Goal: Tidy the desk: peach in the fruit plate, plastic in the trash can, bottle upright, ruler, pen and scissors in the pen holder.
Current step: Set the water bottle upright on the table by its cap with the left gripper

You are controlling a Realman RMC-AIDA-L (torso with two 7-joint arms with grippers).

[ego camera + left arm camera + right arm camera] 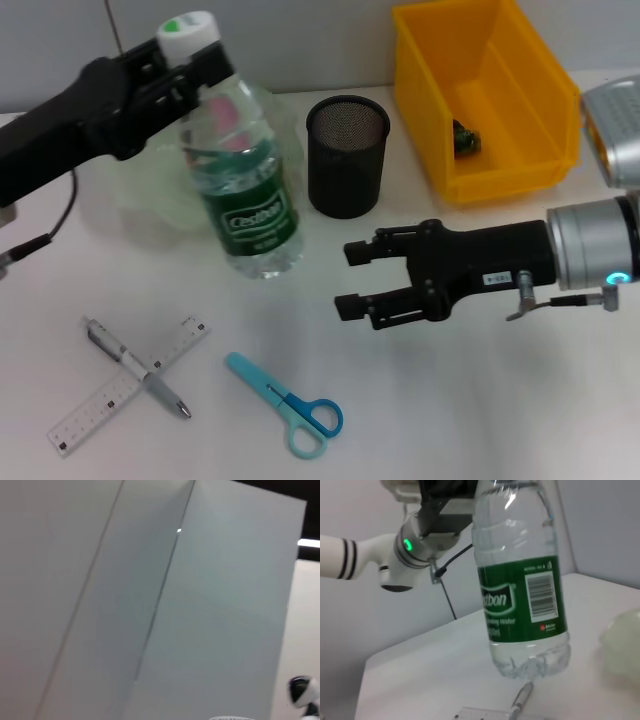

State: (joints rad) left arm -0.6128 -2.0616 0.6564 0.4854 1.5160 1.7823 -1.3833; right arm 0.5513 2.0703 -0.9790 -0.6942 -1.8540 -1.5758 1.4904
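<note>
Here, the items were recorded relative to the black mesh pen holder (346,155), which stood empty-looking and upright near the back of the white desk (480,400).

Bottle (240,170): a clear water bottle with a green label and white cap, found just left of the pen holder, held near upright with a slight tilt; in the right wrist view its base (530,662) appeared lifted a little off the desk. It was gripped at the neck by the left gripper (185,75), whose fingers were closed around it just under the cap.

Fruit plate: a pale green translucent dish was noted behind and to the left of the bottle.

Right gripper (350,280): found in front of and slightly right of the pen holder, above the desk, fingers spread apart and nothing held.

Yellow bin (490,95): placed just right of the pen holder, with a small dark object inside.

Ruler (95,405) and pen (135,365): laid crossed, well in front and to the left of the pen holder, the pen on top.

Scissors (290,405): blue-handled, laid shut in front of the pen holder, right of the ruler.
</note>
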